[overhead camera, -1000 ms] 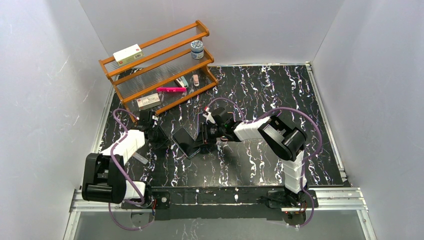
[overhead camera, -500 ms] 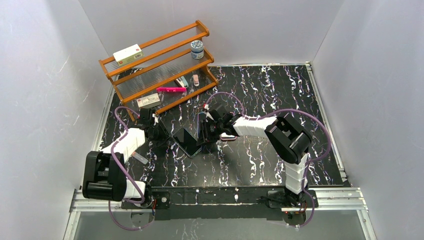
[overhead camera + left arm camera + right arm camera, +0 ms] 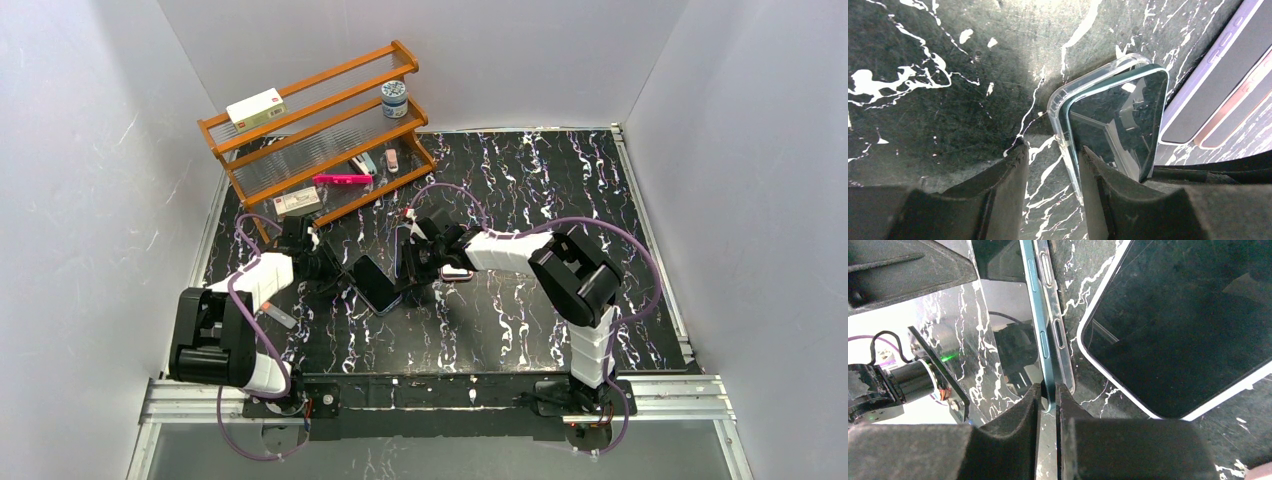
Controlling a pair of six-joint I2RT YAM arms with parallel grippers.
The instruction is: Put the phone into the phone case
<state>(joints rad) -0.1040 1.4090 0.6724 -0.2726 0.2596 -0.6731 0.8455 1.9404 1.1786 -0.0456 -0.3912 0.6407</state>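
Observation:
The teal-edged phone with a dark screen lies tilted, partly seated in the clear phone case at mid table. My right gripper comes from the right. In its wrist view its jaws are pinched on the phone's teal edge, with the clear case rim just beside it. My left gripper is at the case's left side. It stands open, the case's rim running just inside its right finger, with marble showing in the gap.
Two more phones, lavender and pink, lie side by side just right of the case. A white-rimmed one shows in the right wrist view. A wooden rack with boxes, a jar and pens stands back left.
The right gripper closed on the phone's edge. The phone and case shifted slightly right. The left gripper opened a little and stayed at the case's edge.

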